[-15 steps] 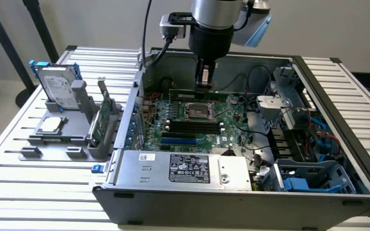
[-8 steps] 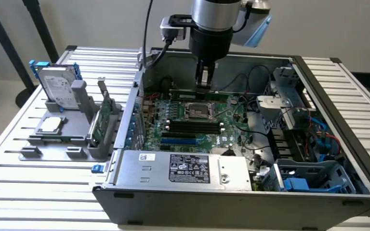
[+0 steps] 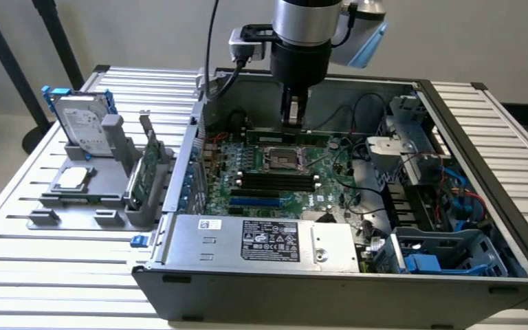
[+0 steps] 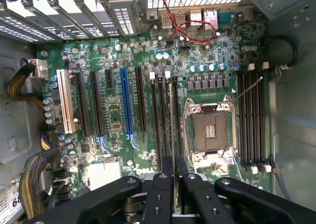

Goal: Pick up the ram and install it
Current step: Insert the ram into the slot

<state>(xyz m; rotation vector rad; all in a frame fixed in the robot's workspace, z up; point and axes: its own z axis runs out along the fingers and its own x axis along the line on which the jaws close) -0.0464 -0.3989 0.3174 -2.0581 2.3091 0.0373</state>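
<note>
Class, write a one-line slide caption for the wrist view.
Gripper holds the ram edge-on over the motherboard, beside the CPU socket.

Open computer case (image 3: 337,292) on a slatted table (image 3: 62,275).
Inside, motherboard (image 3: 324,182) flat, power supply (image 3: 264,240) along the near wall; holder (image 3: 71,216) at the exterior view's left, hard drive (image 3: 82,124) and card (image 3: 145,172) standing in it; ram (image 4: 172,130) in the gripper (image 4: 174,160), over slots (image 4: 160,115) beside the socket (image 4: 210,130).

Silver cylindrical arm (image 3: 305,20), black wrist collar (image 3: 301,65), black cable (image 3: 211,41), black gripper (image 4: 175,167) with bolted linkage bars
</note>
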